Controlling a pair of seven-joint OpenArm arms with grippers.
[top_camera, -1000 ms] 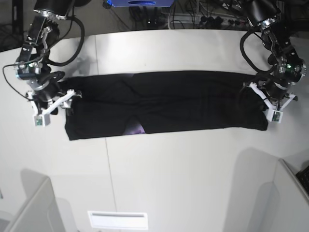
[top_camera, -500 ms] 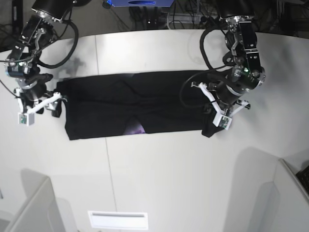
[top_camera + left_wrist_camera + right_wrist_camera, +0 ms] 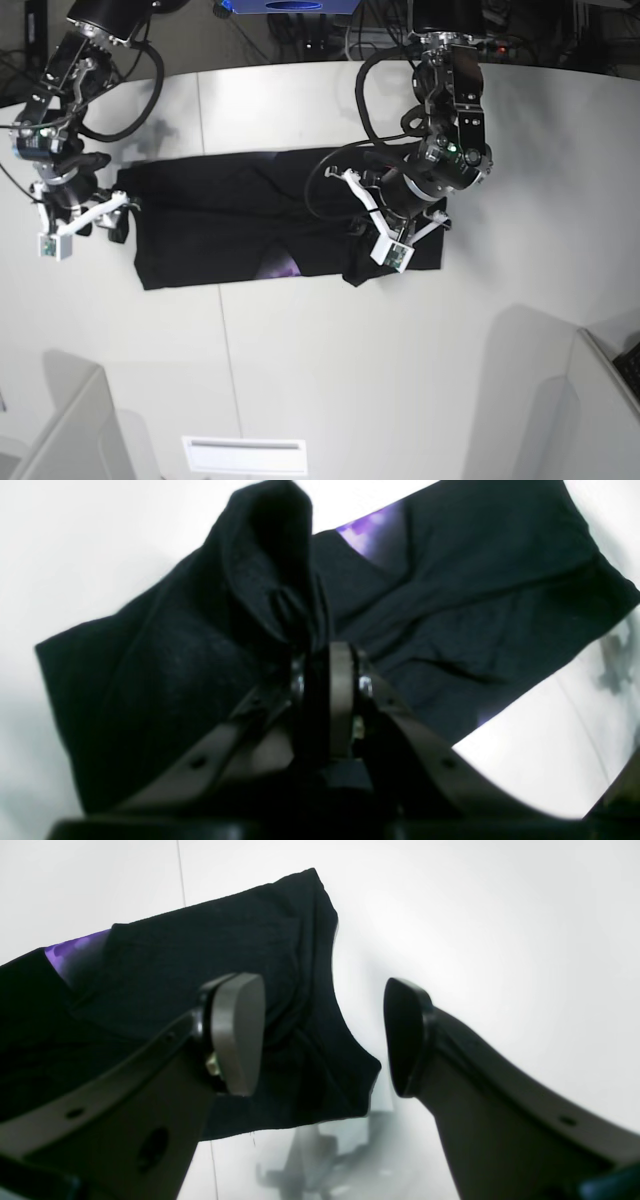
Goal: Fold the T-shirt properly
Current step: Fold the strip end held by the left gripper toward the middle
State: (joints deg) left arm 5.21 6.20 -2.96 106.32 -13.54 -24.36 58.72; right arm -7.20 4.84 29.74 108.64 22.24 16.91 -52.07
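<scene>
Left arm carries one end of the T-shirt point(image 3: 230, 215) across itself while the right arm stands off.

The T-shirt lies as a long black band on the white bench point(image 3: 330, 380). The left gripper point(image 3: 327, 680) has its jaws closed narrow on a bunched ridge of the T-shirt's end, lifted over the T-shirt's middle. The right gripper point(image 3: 320, 1035) hangs just beside the T-shirt's opposite end, jaws wide and holding nothing. The pinch takes little cloth, so it may slip, or the free layers may drag and land the fold crooked; nothing pins the far end. Compared with half a second ago, the held end has travelled further along the T-shirt, shortening the band; the right gripper has not moved.
</scene>
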